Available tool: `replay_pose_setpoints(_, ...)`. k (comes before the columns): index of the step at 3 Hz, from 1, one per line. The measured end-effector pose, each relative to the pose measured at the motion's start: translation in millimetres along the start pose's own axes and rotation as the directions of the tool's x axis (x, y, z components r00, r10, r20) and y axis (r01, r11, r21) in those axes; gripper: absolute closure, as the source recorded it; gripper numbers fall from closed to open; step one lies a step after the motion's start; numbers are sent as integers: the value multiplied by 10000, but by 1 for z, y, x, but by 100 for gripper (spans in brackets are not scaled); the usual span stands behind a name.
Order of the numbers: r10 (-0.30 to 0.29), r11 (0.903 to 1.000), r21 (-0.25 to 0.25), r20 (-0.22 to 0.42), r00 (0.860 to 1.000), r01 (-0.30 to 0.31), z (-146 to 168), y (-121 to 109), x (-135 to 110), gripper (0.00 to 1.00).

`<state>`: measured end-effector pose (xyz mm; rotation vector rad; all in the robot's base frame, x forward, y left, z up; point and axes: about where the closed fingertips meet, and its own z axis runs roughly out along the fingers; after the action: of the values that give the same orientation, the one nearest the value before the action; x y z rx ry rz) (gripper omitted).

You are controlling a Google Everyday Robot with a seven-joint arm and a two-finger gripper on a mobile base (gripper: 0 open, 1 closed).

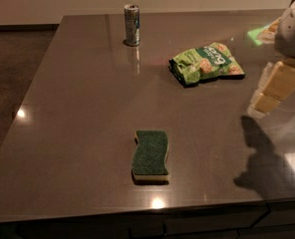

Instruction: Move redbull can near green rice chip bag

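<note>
Hovering over the table's [77, 113] right edge, gripper [269, 96] carries nothing; grip fully open | can [132, 25] upright near far edge, well apart from bag [207, 62] | risk: slim can likely tips if nudged off-centre; arm reaching over bag could drag it | sponge [151, 155] near front, likely out of path

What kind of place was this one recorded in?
Probably a kitchen or break-room counter: a dark countertop with drawer fronts below, holding a redbull can, a green rice chip bag and a dish sponge. The claw hangs at its right edge.
</note>
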<state>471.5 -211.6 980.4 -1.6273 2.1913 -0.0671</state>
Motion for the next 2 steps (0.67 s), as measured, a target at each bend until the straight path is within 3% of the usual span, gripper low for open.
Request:
replay_pose_setpoints(1, 339, 9986, 373, 812, 9961, -370, 12, -30, -14, 0)
replay_pose_setpoints(2, 1021, 9906, 720, 1781, 9787, -1164, 33, -78, -36, 0)
